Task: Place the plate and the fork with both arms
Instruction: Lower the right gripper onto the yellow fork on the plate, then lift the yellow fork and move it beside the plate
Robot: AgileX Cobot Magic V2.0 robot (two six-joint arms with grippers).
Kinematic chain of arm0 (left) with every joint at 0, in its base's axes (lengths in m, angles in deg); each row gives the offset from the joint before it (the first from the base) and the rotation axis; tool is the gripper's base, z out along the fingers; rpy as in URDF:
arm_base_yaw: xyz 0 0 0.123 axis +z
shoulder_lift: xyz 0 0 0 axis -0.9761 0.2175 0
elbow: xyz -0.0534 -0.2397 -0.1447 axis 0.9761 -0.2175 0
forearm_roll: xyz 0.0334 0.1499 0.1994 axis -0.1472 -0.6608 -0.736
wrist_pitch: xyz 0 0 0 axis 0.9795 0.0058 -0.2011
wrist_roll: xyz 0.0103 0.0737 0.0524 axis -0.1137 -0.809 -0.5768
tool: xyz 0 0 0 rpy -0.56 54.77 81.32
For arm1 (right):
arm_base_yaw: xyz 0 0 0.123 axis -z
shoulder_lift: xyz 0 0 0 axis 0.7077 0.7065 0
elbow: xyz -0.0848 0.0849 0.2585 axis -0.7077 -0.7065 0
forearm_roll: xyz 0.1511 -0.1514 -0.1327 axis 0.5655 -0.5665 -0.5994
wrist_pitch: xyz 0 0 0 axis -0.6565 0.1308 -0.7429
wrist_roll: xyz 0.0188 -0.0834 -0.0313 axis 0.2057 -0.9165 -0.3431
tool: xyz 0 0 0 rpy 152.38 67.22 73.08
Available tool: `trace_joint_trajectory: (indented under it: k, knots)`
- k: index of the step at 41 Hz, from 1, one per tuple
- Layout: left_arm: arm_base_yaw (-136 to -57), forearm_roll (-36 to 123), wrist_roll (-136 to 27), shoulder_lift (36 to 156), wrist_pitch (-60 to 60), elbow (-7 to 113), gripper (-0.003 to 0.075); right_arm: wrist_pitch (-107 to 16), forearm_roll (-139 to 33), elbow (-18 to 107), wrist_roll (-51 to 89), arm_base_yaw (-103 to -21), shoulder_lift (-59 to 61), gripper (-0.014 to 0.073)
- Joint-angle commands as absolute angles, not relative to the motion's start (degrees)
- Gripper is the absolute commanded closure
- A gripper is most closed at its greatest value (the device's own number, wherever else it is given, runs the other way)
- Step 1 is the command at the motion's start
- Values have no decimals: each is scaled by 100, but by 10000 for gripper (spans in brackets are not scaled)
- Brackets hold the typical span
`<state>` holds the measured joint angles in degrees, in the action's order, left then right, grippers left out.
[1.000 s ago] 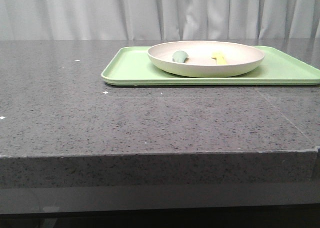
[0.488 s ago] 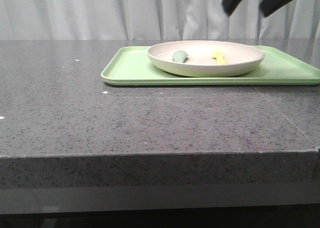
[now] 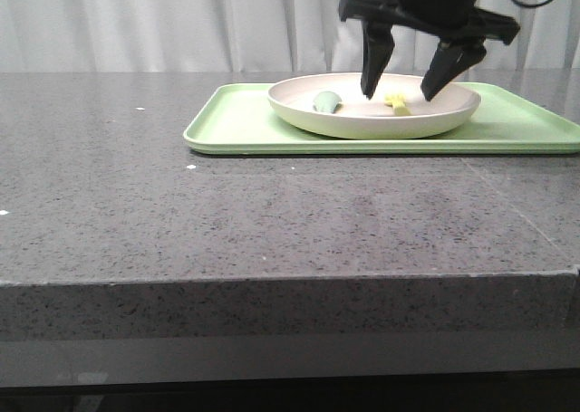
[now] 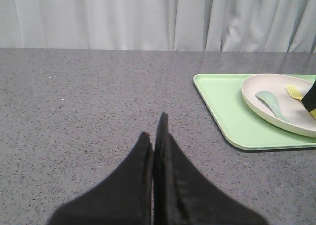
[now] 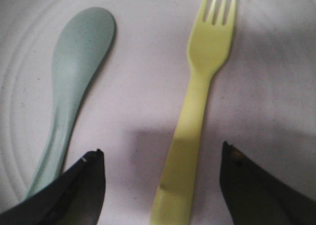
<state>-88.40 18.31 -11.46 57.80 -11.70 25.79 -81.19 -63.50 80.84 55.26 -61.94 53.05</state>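
Hovering wide over the fork

Your right gripper (image 3: 400, 92) hangs inside the plate (image 3: 373, 118), fingers spread, one tip on each side of the fork (image 3: 397, 103). In the right wrist view the fork (image 5: 197, 101) lies flat between the two fingertips (image 5: 79, 188), with bare plate on both sides of its handle; neither tip touches it there. A teal spoon (image 5: 74, 86) lies on the same plate, just beside the fork, and its handle end slips behind one fingertip, so you cannot tell whether they touch.

The plate sits on a green tray (image 3: 245, 127), set back on the table (image 3: 227, 222). Wide bare stone lies between the tray's near edge and the table's front edge, and more to the left of the tray. The tray's right end runs out of the front view.

Your left gripper (image 4: 154, 151) has its fingers pressed together over open table, well apart from the tray (image 4: 222, 106). In the left wrist view, the plate (image 4: 266, 111) is cut off at the picture's edge, and the right arm's black finger covers part of the fork (image 4: 295, 91). From the front, the plate's rim hides at most the near ends of the fork and spoon.
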Motion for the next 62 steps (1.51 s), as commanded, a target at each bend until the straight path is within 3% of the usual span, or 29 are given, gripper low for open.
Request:
trace_joint_trajectory:
  k: [1,17,26,32,62]
  knots:
    - [-8835,1838,-1170,5817,-688,2734,738,-7964,-6417,8302,5568,-6165,5115,83]
    - [-8835,1838,-1170,5817,-688,2734,738,-8091,-6502,8302,5568,-6165,5213,114]
    - [-8835,1838,-1170,5817,-688,2734,738,-8181,-6502,8302,5568,-6165,5213,446]
    - [-8835,1838,-1170,5817,-688,2734,738,-8181,-6502,8302,5568,-6165,5213,569]
    - [-8835,1838,-1170,5817,-688,2734,738,-8670,-6502,9163,5568,-6015,4917,578]
